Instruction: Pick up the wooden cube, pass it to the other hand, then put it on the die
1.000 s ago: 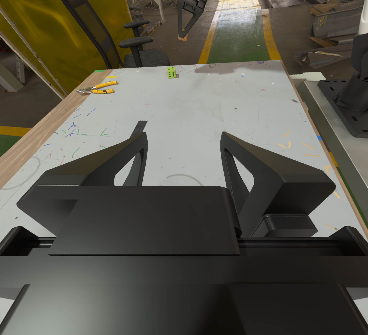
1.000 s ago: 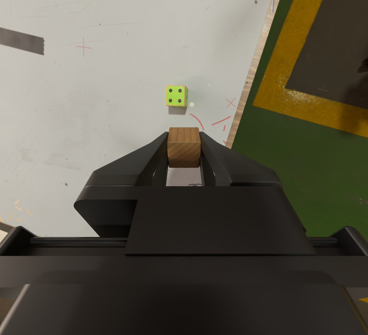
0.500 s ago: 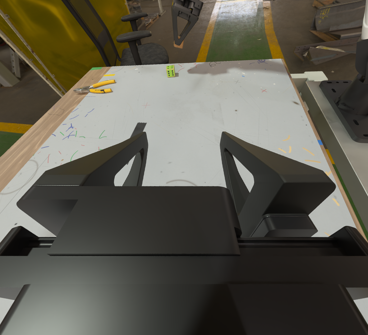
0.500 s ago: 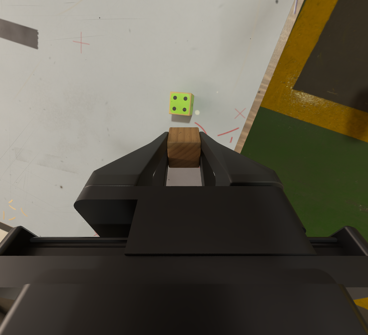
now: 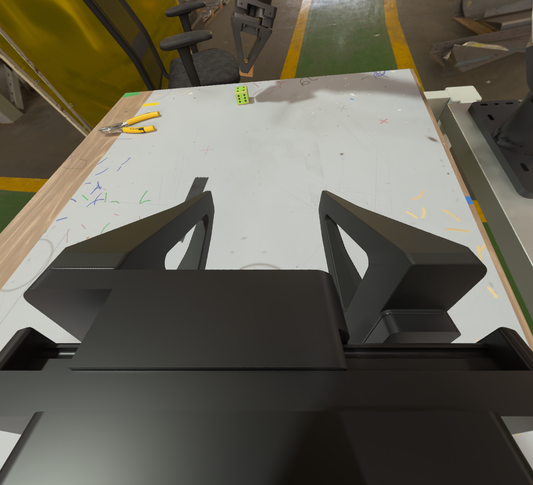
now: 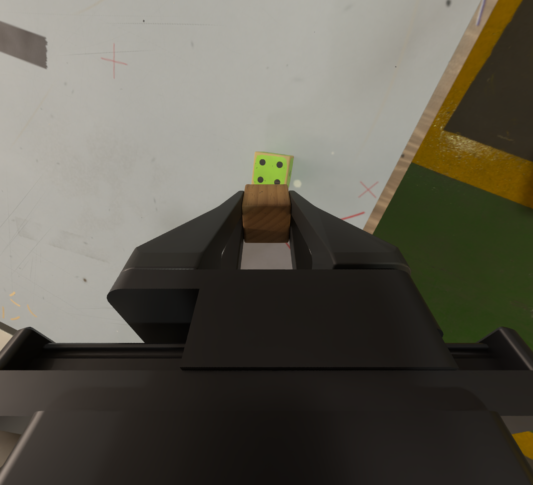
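the wooden cube (image 6: pixel 266 216) is being pinched between the two fingertips of the right gripper (image 6: pixel 266 197), with its lower part sticking out past the tips, and it is being held in the air above the green die (image 6: pixel 272 168). in the right wrist view the die's top face is being partly covered by the cube's far edge, so the cube is judged to be nearly but not fully over it. in the left wrist view the cube (image 5: pixel 246 70) is being seen just above the die (image 5: pixel 242 95), which is resting on the table (image 5: pixel 274 159) near its far edge.

the placing step is judged to be under way. if the cube is being released while off-centre or from too high, it could be tipped off the small die, or the die could be knocked toward the nearby table edge. a tilted cube could also be slid off.

the left gripper (image 5: pixel 265 206) is being held with its fingers spread wide and empty, well apart from the die. yellow-handled pliers (image 5: pixel 129 126) are lying at the table's left side, out of the way.
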Robot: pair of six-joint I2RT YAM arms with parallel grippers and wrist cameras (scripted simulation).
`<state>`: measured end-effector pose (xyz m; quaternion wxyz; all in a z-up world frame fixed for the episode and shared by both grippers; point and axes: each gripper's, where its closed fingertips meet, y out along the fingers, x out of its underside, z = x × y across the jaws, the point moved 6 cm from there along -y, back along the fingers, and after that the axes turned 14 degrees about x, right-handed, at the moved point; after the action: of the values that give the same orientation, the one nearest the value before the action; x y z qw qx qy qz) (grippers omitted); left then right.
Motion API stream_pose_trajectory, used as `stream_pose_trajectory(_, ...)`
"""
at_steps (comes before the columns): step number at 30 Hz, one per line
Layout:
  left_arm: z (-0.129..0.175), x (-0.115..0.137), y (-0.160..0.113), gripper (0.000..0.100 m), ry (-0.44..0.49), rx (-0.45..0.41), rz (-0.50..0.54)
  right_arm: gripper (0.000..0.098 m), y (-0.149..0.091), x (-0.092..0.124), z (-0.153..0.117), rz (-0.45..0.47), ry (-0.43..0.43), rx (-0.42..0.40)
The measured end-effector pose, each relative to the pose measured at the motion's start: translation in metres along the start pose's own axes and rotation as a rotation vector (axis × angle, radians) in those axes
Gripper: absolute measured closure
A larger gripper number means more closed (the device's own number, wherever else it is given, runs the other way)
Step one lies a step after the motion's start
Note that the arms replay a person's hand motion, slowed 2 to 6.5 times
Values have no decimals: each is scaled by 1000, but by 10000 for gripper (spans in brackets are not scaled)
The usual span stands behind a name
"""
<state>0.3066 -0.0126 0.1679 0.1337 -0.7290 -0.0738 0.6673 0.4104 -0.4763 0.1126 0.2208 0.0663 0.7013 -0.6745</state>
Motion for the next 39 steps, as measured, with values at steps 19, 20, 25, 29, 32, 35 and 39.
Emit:
stream_pose_trajectory(19,2,3,5,379,13,8,-34,728,20,-5,-5,-1,-9,-14)
stream_pose_trajectory(20,2,3,5,379,13,8,-34,728,20,-5,-6,2,-9,-14)
stream_pose_trajectory(25,3,7,1,379,7,1,-33,462,17,-7,-6,17,-7,-18)
stream_pose_trajectory(29,2,8,-4,382,3,-9,-25,403,5,-8,-4,38,5,-18)
stream_pose_trajectory(32,2,9,-8,384,1,-17,-17,395,-9,-10,-3,61,11,-17)
stream_pose_trajectory(35,2,11,-11,384,-3,-25,-10,385,-26,-12,-2,88,14,-12)
stream_pose_trajectory(39,3,14,-17,385,-9,-36,0,361,-51,-16,-4,134,12,-4)
